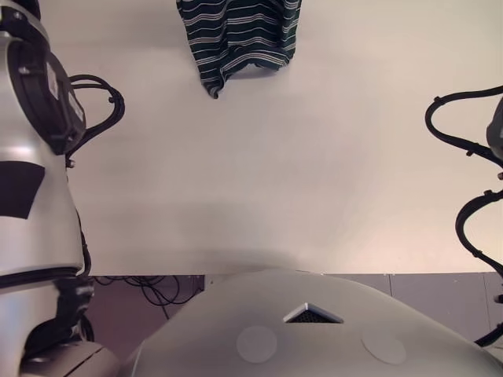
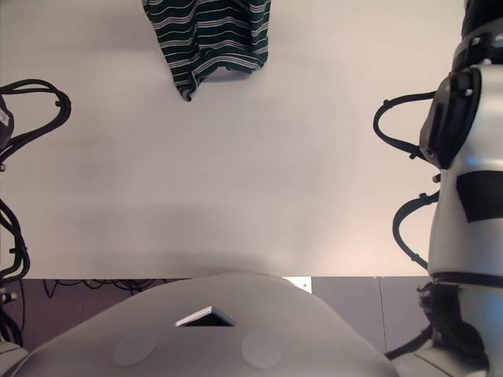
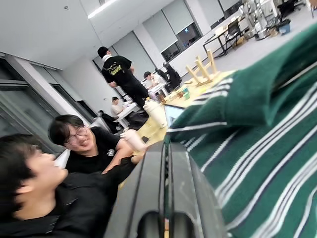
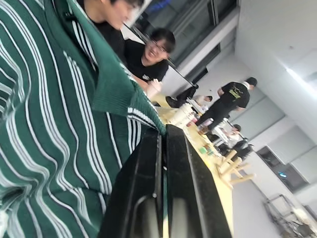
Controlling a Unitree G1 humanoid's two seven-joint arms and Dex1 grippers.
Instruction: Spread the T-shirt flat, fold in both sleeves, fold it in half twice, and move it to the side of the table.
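The dark green T-shirt (image 1: 236, 39) with white stripes hangs bunched over the far middle of the pale table (image 1: 275, 181), its lowest corner drooping toward the tabletop. In the left wrist view my left gripper (image 3: 167, 148) has its black fingers pressed together on an edge of the striped cloth (image 3: 257, 148). The right wrist view has my right gripper (image 4: 162, 134) shut the same way, with the shirt's fabric (image 4: 49, 124) draped beside it. Both grippers hold the shirt up above the table.
The tabletop spreads wide and bare from the shirt down to its near edge (image 1: 314, 272). Black cable loops of my arms hang at the left (image 1: 98, 102) and at the right (image 1: 464, 141) of the table.
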